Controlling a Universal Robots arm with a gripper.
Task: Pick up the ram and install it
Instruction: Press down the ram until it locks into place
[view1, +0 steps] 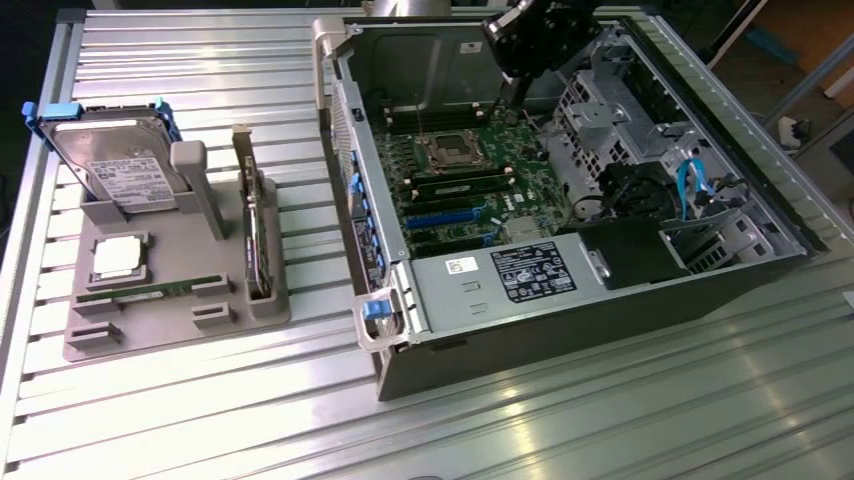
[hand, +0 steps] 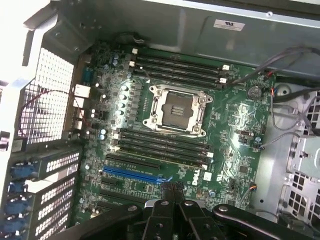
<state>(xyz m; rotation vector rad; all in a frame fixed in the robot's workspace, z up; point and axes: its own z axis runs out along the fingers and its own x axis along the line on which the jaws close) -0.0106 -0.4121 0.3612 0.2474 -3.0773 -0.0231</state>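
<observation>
Hovering inside the open computer case (view1: 358, 120), my fingers (hand: 176, 194) are pressed together at the tips, with nothing that I can make out between them. Just beyond them lies the motherboard (hand: 240, 125), with its bare processor socket (hand: 175, 107) and dark memory slots (hand: 160, 145) either side of it.

The ram (view1: 140, 292) is in a slot on the board. Another stick lies flat in a grey holder (view1: 174, 322) on the table (view1: 561, 420), well apart from the case, on the exterior view's left of it. The hard drive (view1: 120, 165) and the tall expansion card (view1: 254, 230) stand in that same holder.

So I judge the task to be at its very end: the pick is made and the install looks done.

The wrist view gives me the slots and their white end latches close up, which the exterior view shows too small to judge. The exterior view gives me the ram, the holder and my height above the board.
</observation>
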